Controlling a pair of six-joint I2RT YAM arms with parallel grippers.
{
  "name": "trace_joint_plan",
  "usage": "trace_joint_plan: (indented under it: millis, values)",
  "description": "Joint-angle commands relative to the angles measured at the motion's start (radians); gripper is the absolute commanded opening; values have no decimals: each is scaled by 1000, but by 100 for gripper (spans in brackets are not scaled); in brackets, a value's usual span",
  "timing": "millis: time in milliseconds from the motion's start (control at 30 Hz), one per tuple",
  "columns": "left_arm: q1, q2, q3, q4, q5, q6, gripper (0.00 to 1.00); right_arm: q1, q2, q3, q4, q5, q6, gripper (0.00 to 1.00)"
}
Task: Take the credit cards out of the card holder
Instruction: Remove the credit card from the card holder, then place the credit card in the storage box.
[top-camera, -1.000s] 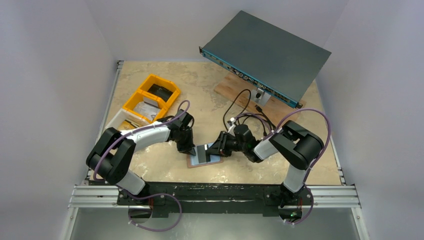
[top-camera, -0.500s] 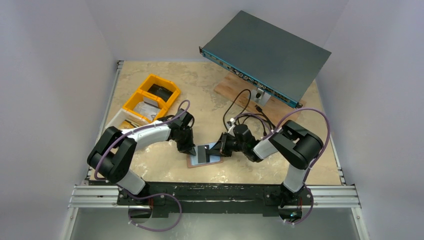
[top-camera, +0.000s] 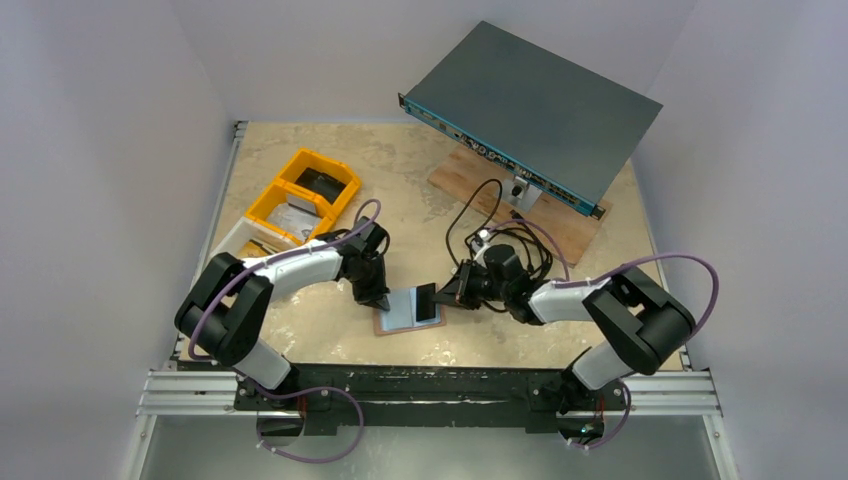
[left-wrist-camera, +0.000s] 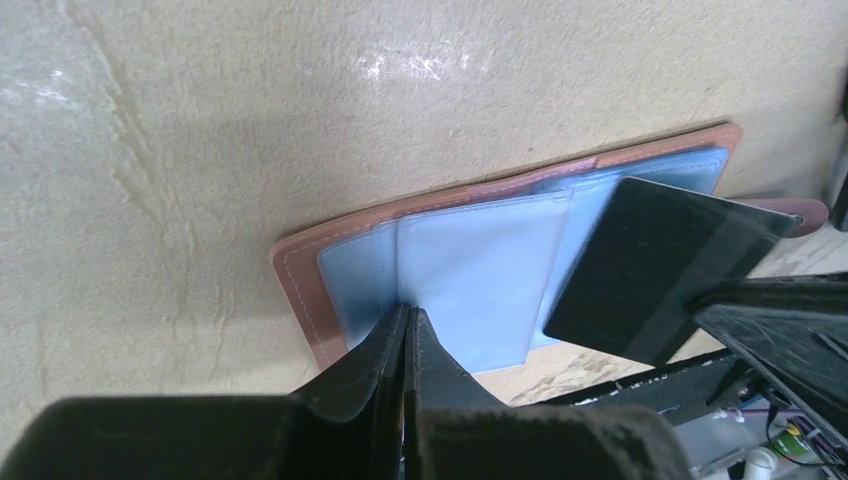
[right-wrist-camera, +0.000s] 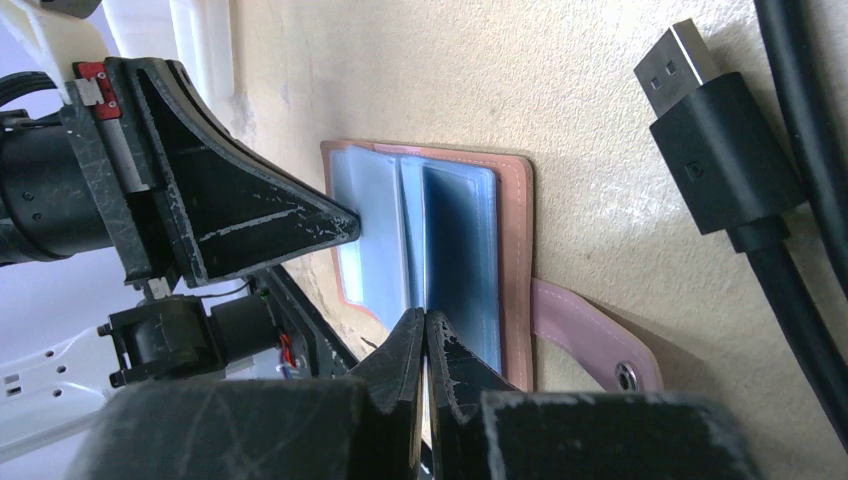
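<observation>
Closed tight, my left fingers (left-wrist-camera: 372, 372) hold nothing. Their tips press down on a pale panel (left-wrist-camera: 480, 270) in the left half of the holder (left-wrist-camera: 300, 285). From above, the same tips sit on the holder's (top-camera: 398, 314) left edge.

Finding, right side: my right fingers (right-wrist-camera: 396, 366) are clamped together on the dark card (left-wrist-camera: 660, 265). The card is pinched by its right end and tilts over the holder's right half. From above, the dark card (top-camera: 426, 301) stands raised off the pale inside. I cannot tell whether its lower edge touches a pocket.

Holder: lies spread open and flat on the table (top-camera: 330, 340), near the front edge, between my two arms. Tan leather rim (right-wrist-camera: 515, 250) faces down and the pale blue-grey inside faces up. Its strap (right-wrist-camera: 585, 335), with a round stud (right-wrist-camera: 627, 377), sticks out on the right, flat on the table.

Pale panels overlap one another. Card or pocket, I cannot tell.

Other items: a black USB plug (right-wrist-camera: 720, 150) lies on the table right of the holder, apart from it. Yellow bins (top-camera: 300, 195) stand well off at the back left.
</observation>
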Motion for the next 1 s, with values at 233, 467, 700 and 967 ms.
trace_joint_plan:
  millis: [233,467,700,967]
  values:
    - [2,-41,79,-110,-101,38,0,-16,-145,13,-141,32,-66,0]
    - [2,-130,161,-154,-68,57,8,-18,-203,53,-198,26,-75,0]
    - [3,-227,207,-209,-62,72,48,-18,-248,85,-237,16,-73,0]
    - [39,-346,211,-211,13,86,67,-17,-306,147,-294,2,-76,0]
